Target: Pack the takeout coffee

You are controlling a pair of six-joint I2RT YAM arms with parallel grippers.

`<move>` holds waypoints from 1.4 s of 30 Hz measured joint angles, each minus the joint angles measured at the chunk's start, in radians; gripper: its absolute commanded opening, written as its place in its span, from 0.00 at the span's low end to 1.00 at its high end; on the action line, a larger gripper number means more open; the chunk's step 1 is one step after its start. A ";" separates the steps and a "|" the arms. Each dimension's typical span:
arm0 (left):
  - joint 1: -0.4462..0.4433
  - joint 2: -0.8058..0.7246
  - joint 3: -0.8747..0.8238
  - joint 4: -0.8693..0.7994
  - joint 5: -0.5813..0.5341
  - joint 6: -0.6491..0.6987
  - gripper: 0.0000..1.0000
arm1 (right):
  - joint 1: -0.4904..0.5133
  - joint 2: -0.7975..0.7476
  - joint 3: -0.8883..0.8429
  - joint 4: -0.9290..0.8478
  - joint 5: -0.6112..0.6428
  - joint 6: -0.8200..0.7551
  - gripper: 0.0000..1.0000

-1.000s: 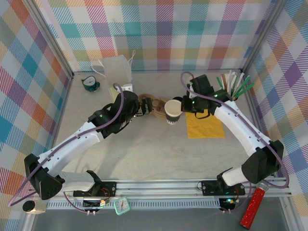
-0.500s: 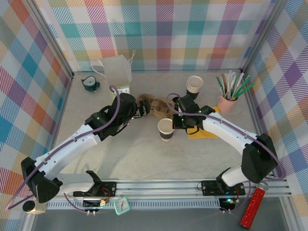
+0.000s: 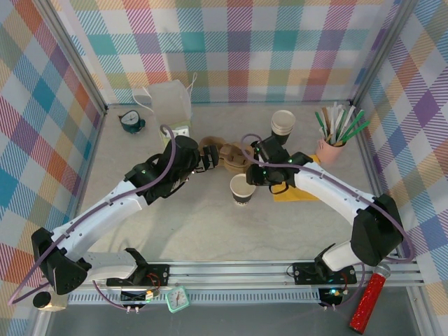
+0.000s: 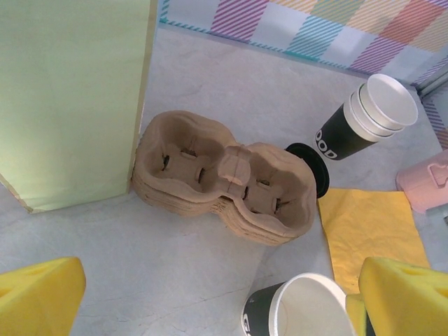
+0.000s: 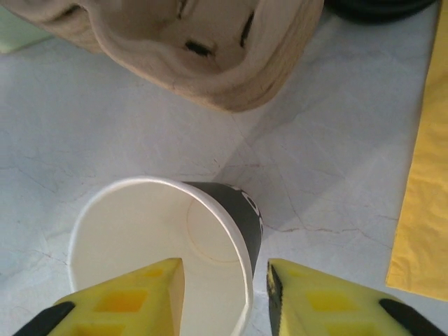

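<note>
Right fingers (image 5: pixel 126 301) parted, astride lidless cup (image 5: pixel 161 245) wall, on surface (image 5: pixel 350 175). Pulp carrier (image 5: pixel 210 42) at cup's 12 o'clock. Left fingers (image 4: pixel 42 294) wide open, empty.

This is looking like a lab test booth: checkered walls (image 3: pixel 238 49) on metal posts (image 3: pixel 75 59) are boxing in the table (image 3: pixel 210 224) beyond the fingers (image 4: pixel 35 294), and two arms (image 3: pixel 105 210) are sitting bolted to a rail (image 3: pixel 231 269).

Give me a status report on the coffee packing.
Left end effector open, near carrier. Right end effector open, astride lidless cup rim. Cup upright near carrier, unpacked; black lid beside carrier. Carrier pockets empty.
</note>
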 measured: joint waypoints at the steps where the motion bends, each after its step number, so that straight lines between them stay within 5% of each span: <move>1: 0.000 0.004 0.000 0.000 0.002 0.002 1.00 | -0.013 0.003 0.023 -0.008 -0.001 -0.001 0.35; 19: -0.032 0.075 0.021 0.002 0.090 0.085 1.00 | -0.344 0.460 0.334 -0.041 -0.053 0.040 0.30; 29: -0.032 0.109 0.048 0.002 0.087 0.116 1.00 | -0.366 0.586 0.468 -0.041 -0.086 0.061 0.30; 42: -0.032 0.131 0.068 0.003 0.082 0.131 1.00 | -0.366 0.611 0.441 -0.015 -0.105 0.086 0.27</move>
